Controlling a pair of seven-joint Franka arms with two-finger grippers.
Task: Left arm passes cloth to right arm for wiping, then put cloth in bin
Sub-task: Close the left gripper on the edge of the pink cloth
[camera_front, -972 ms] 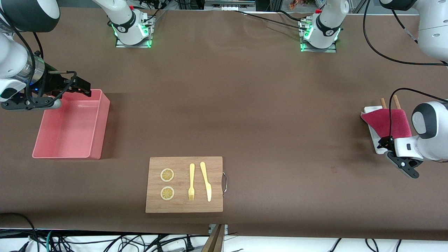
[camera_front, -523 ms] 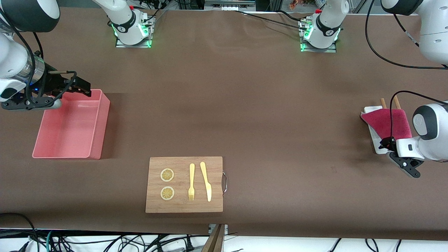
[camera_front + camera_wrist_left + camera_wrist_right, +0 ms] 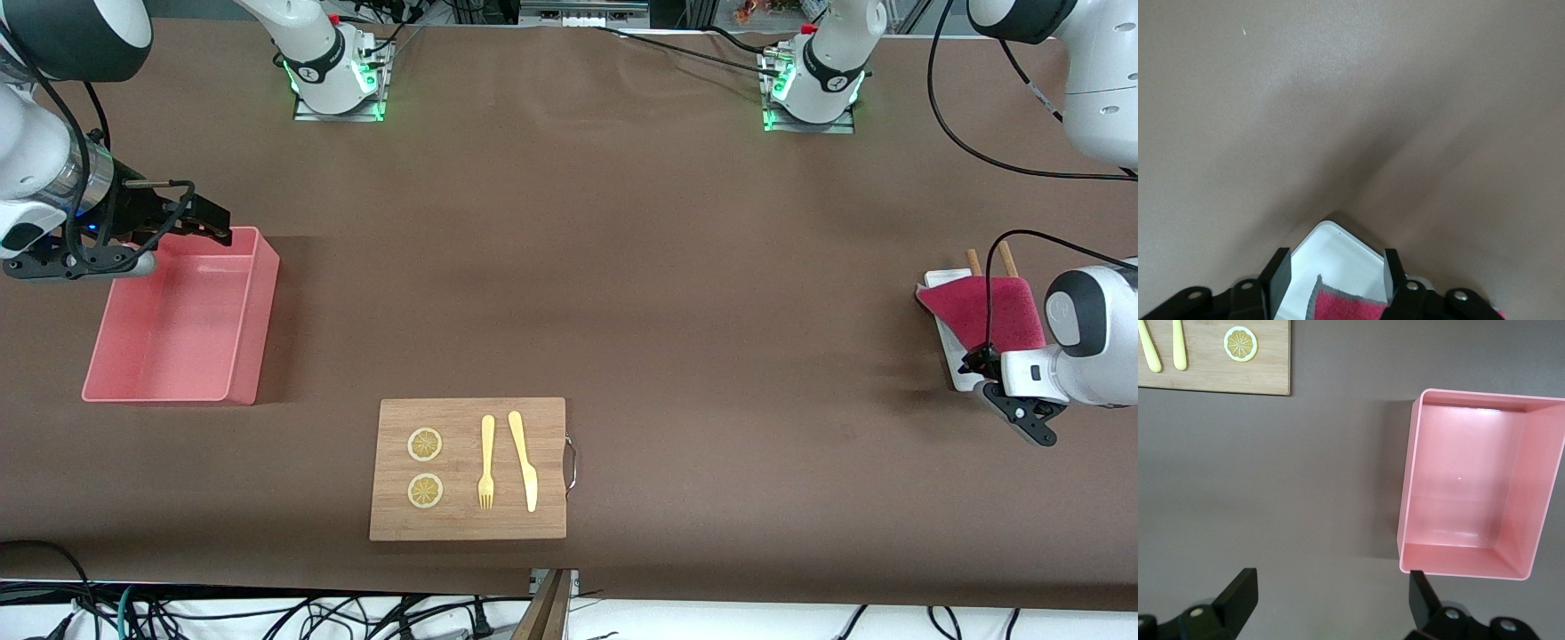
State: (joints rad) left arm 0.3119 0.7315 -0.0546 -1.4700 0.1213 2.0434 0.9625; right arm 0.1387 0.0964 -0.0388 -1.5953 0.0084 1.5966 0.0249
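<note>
**A:** Where is your left gripper (image 3: pixel 978 363)?

**B:** Low at the camera-side end of the white tray (image 3: pixel 944 342), at the left arm's end of the table. In my left wrist view my two fingers (image 3: pixel 1279 270) stand apart on either side of the cloth's (image 3: pixel 982 313) corner. I cannot tell whether they touch it, since only a grey-edged pink tip shows.

**A:** And the cloth itself?

**B:** It lies on the tray. My forearm covers its edge. Two wooden sticks (image 3: pixel 989 260) poke out from under it, cut off by the cloth.

**A:** Your right gripper (image 3: pixel 191 220)?

**B:** It waits with jaws spread wide, over the rim of the bin (image 3: pixel 102 369) farthest from the camera, at the right arm's end. The chopping board (image 3: pixel 468 524) sits nearer the camera, between the two ends.
</note>
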